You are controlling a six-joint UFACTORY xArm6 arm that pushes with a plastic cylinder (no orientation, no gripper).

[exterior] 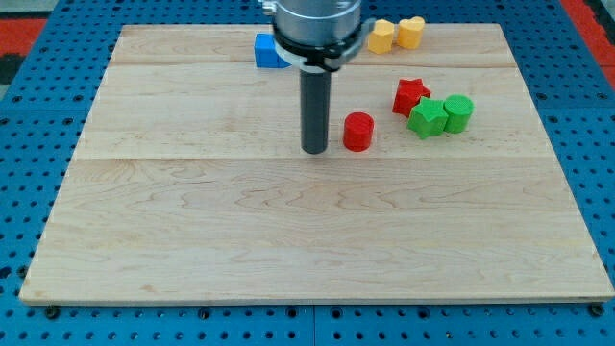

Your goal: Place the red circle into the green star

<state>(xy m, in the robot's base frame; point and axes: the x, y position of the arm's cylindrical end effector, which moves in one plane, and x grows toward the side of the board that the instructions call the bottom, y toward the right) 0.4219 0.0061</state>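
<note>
Worktop (192, 240): pale wooden board, lying on a blue pegboard surface (19, 192) that shows on all sides. The view's left half and bottom of the board carry nothing you need to log.

Blue block (267, 51): near the view's top edge of the board, left of centre. The arm's housing covers its right side, so you cannot make out the shape.

Rod: dark, straight, upright, coming down from the grey housing at the view's top. My tip (314, 150) sits on the board a little left of centre-right. No pincer on this rig; the arm ends in the bare rod, so there is no released or clenched state for you to record.

Red circle (358, 132): a short red cylinder, just beside my tip on the view's right. A narrow strip of wood shows between them; they look apart, not touching.

Yellow pair: two yellow blocks at the view's top, touching each other. The left yellow block (381, 37) has a rounded, faceted outline; the right yellow block (411, 32) looks heart-like, though you cannot be sure at this size.

Red star (410, 95): right of the red circle and slightly toward the view's top, well clear of it.

Green star (427, 117): touching the red star's lower right side. It lies to the right of the red circle, with open board between the two.

Green circle (458, 112): a green cylinder pressed against the green star's right side.
</note>
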